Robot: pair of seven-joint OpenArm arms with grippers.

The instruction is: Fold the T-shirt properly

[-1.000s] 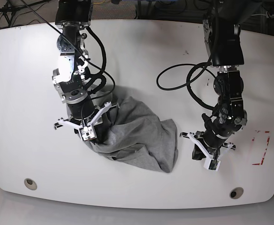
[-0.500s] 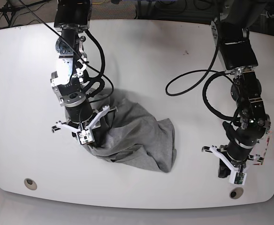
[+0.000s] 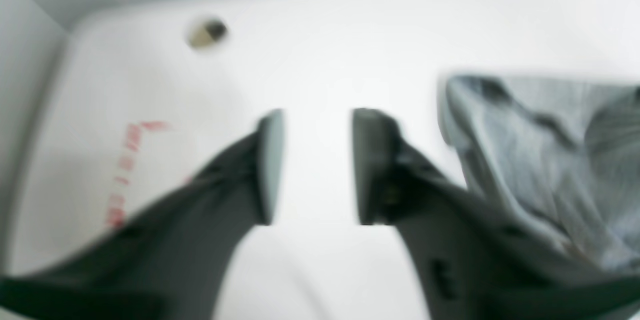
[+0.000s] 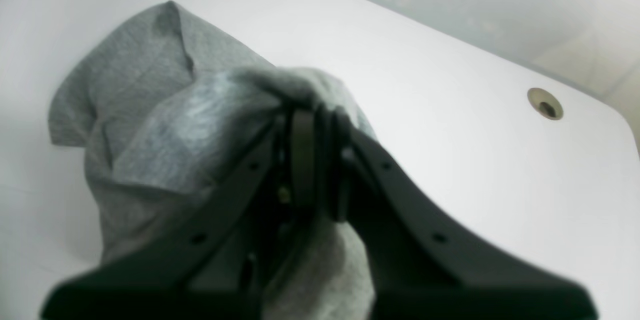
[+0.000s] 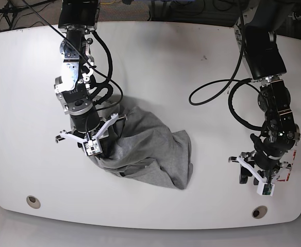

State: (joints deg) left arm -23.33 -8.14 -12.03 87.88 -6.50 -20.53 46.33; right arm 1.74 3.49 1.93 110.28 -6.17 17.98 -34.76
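Left wrist view: T-shirt (image 3: 545,160) blurred, cropped.

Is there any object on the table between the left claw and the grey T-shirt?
Nothing visible. Only bare white table lies between the open left claw and the crumpled T-shirt. The right claw is shut on the T-shirt's other side.
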